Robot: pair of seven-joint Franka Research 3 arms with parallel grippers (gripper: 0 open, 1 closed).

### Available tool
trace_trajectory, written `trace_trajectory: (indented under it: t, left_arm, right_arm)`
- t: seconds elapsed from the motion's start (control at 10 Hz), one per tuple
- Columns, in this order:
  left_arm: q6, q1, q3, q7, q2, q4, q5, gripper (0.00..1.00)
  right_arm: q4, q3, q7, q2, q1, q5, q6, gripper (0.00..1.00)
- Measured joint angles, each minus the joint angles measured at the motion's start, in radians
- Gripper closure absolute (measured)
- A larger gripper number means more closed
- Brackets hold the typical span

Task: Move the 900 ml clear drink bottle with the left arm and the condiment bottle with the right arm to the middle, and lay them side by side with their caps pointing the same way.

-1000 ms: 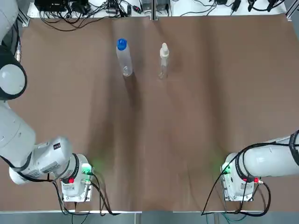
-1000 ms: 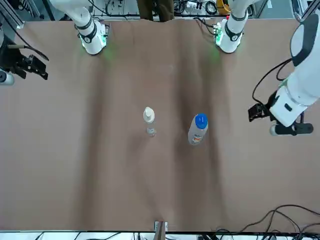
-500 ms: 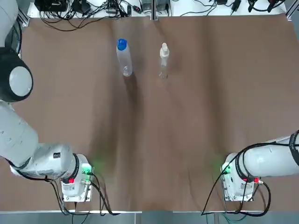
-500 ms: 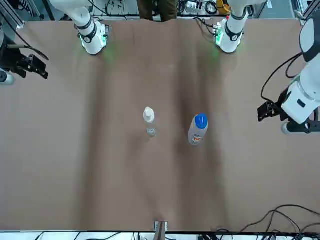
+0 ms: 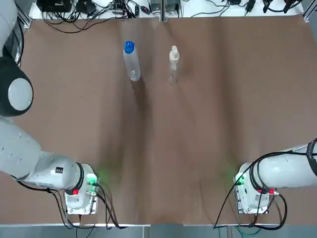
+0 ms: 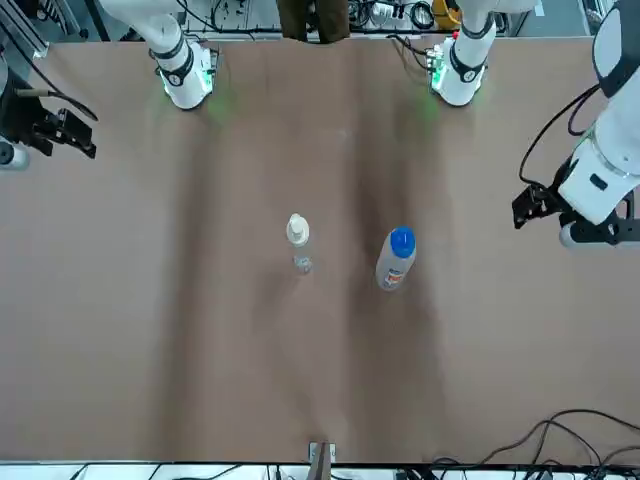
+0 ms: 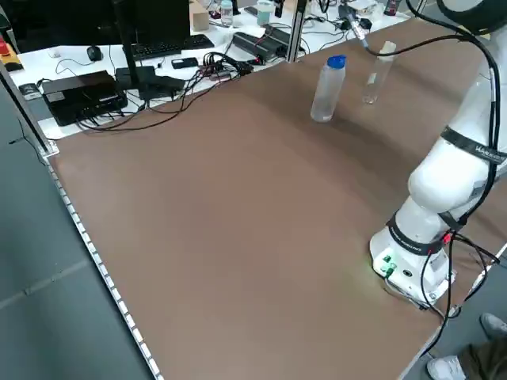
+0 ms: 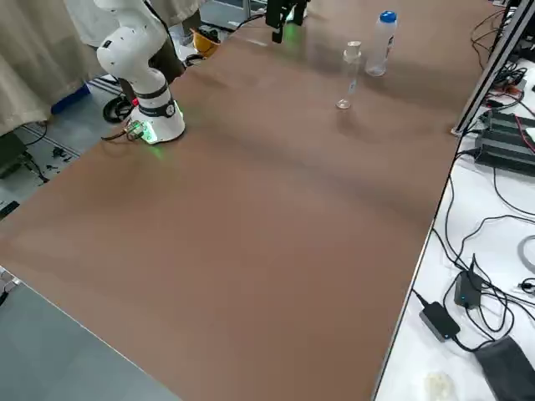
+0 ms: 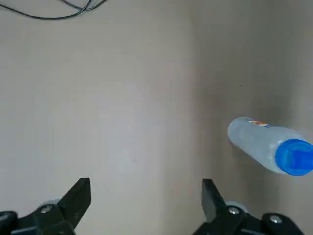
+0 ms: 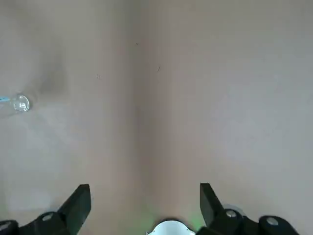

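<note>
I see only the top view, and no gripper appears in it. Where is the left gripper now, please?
Observer: The front view shows the left gripper out at the robot's left side of the table, well apart from the clear drink bottle.
Operator: Is it open?
Observer: Yes. Its wrist view shows the fingers spread wide, with nothing between them.
Operator: And the right gripper?
Observer: The right gripper hangs open at the table's right edge, far from the condiment bottle.
</note>
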Motion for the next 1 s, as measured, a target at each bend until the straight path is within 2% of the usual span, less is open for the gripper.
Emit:
trace_trajectory:
  t: [0.2,1.0]
  left_arm:
    - [0.0,0.056,-0.041,0.0,-0.018,-0.004,-0.022,0.0]
    - [0.0,0.065,-0.046,-0.001,-0.019,-0.006,-0.024,0.0]
  right_arm:
    - [0.0,0.0,0.0,0.0,0.0,0.0,0.0,0.01]
    - [0.004,-0.008,0.0,0.0,-0.004,0.0,0.001,0.01]
